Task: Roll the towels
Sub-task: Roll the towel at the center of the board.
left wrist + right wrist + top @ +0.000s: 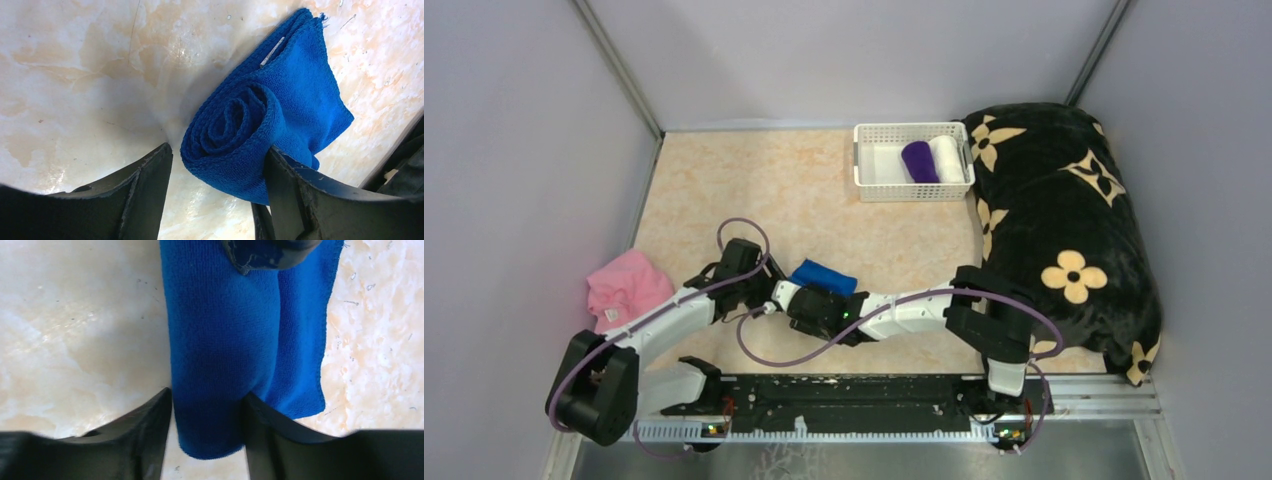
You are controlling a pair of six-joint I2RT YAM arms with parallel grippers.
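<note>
Blue towel (823, 277) near desk's near edge, roll axis left-right, ends between both grippers. Left gripper (217, 172) part-open around spiral end; right gripper (207, 410) pinching other end.

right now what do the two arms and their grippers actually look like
Both arms pair white link shells with black joint housings, and a thin purple cable loops along each. The left gripper and right gripper have flat, matte black fingers with slightly worn edges. No markings or sleeves are visible.
</note>
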